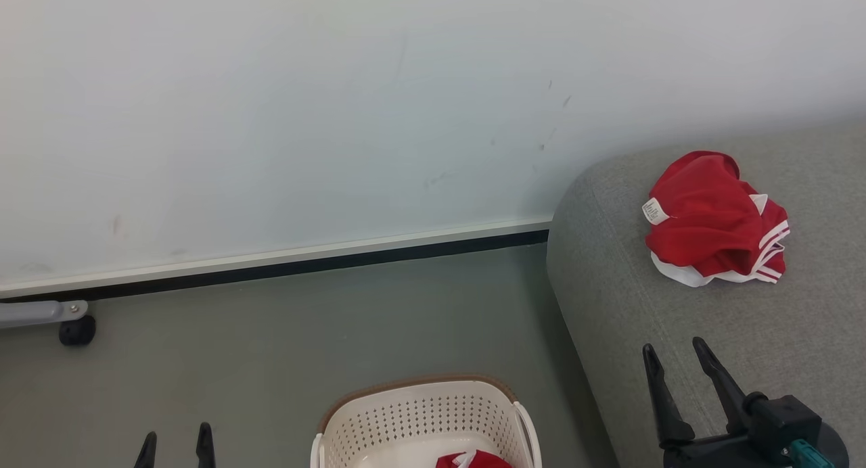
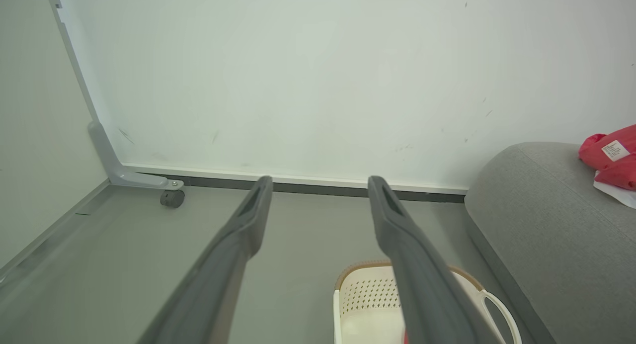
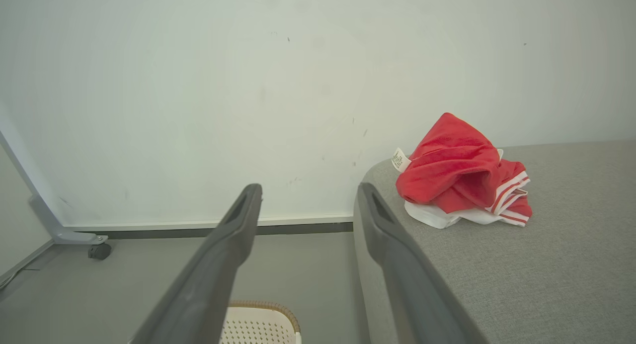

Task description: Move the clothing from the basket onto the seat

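Lying crumpled on the grey sofa (image 1: 609,285) near its rounded end is a red garment (image 1: 710,218), white label showing — a second bit of red cloth (image 1: 473,460) sits inside the cream basket (image 1: 419,414) on the floor (image 1: 270,333) beside the sofa. Both claws stand spread and empty: the left claw (image 1: 177,433) left of the basket, the right claw (image 1: 673,347) over the sofa.

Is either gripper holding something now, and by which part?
Nothing is held. The left gripper and the right gripper are both open and empty; the clothing lies loose on the seat and in the basket.
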{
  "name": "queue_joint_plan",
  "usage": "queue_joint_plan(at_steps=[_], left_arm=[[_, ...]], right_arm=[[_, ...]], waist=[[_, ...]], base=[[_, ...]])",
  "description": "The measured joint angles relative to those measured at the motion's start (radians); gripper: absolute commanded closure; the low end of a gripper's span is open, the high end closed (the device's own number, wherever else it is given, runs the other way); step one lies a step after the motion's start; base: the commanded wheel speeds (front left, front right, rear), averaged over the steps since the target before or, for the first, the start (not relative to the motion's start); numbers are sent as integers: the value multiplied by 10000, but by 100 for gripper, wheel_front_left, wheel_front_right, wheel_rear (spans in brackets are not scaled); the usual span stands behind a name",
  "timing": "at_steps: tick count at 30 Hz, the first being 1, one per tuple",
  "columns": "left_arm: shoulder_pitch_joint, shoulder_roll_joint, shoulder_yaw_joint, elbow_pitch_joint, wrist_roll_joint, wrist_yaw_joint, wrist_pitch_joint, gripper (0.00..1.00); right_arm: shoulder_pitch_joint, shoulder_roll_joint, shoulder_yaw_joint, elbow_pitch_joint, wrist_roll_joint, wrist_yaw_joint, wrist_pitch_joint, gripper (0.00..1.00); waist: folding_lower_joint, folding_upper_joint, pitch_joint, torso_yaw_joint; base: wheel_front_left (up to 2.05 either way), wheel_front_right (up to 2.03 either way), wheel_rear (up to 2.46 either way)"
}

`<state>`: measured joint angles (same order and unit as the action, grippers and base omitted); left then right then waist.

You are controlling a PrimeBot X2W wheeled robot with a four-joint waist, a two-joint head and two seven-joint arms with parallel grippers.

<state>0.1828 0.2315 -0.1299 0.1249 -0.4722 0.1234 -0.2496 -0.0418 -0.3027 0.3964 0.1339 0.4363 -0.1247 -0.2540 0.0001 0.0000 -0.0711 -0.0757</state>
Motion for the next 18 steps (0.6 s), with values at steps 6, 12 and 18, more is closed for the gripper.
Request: queue_joint_plan(at_steps=[6,12,18], left_arm=[[39,-58,56,-56,73,0,0,0],[50,-107,109,-119,107,0,0,0],[51,-107,73,-198,351,0,0,0]], right_arm=[[133,65,-119,-65,-98,0,0,0],[169,128,-219,-196,-161,0,0,0],[223,132,-401,-355,-196,0,0,0]], waist=[[0,0,46,7],[0,0,120,15],[0,0,354,18]], base=[[0,0,0],[0,0,0],[0,0,0]])
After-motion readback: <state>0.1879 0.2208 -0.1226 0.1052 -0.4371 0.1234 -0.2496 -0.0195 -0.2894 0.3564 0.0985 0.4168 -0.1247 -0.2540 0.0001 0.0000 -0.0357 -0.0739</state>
